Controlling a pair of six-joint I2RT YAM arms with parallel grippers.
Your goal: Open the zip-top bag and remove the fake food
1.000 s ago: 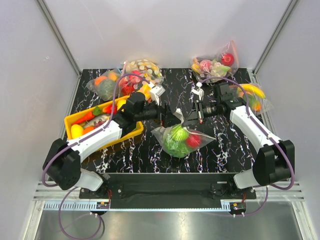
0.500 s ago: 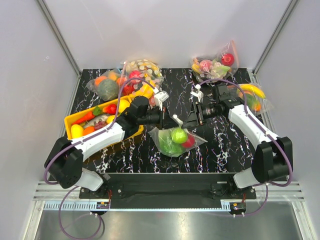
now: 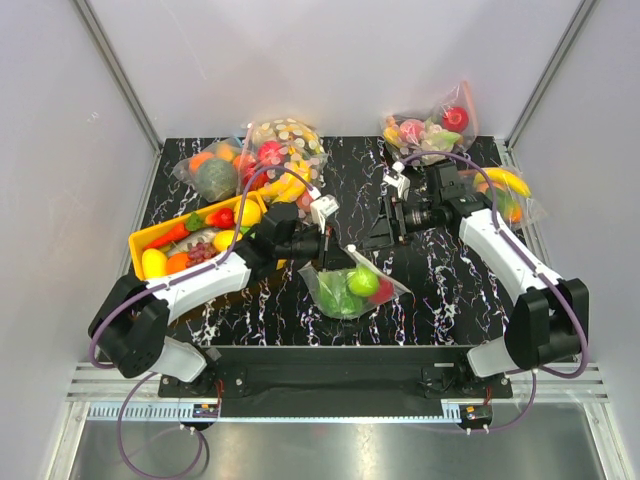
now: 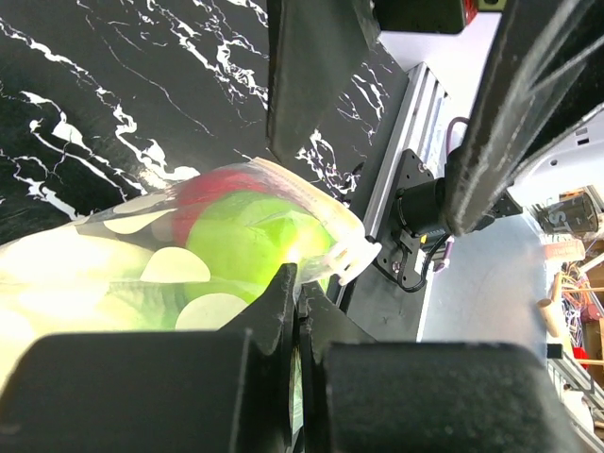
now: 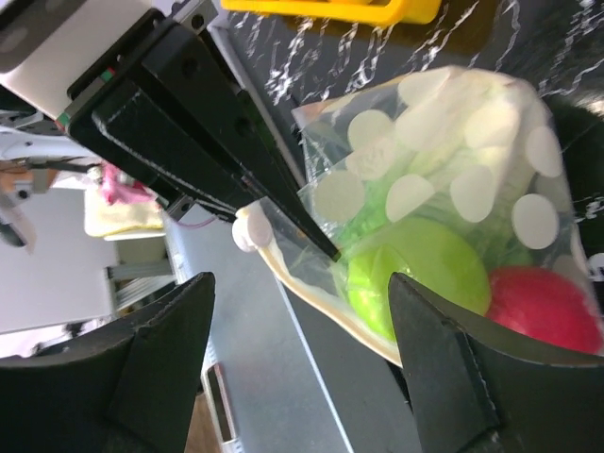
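Since the earlier frame, the zip-top bag (image 3: 350, 290) is being shifted toward 7 o'clock, nearer the front edge, with the green apple (image 3: 363, 282) and red fruit (image 3: 384, 291) still being kept inside. Its top edge is being pinched by the left gripper (image 3: 338, 252). The right gripper (image 3: 378, 232), fingers spread, is being drawn back toward 1 o'clock, so opening looks unfinished. The black marbled table (image 3: 450, 300) is being crowded by a yellow bin (image 3: 150, 240) at 9 o'clock and filled bags (image 3: 430, 130) at 12, and is being enclosed by pale walls.

The black, white-veined tabletop (image 3: 450, 300) carries a yellow tray (image 3: 135, 248) of fake produce at left. A clear bag (image 3: 212, 175) and a dotted bag (image 3: 285, 150) lie behind it, and two more filled bags lie at back right (image 3: 430, 128) and at the right edge (image 3: 505, 190). The zip-top bag (image 3: 345, 290) is near the front centre; whether it rests on the tabletop is unclear.
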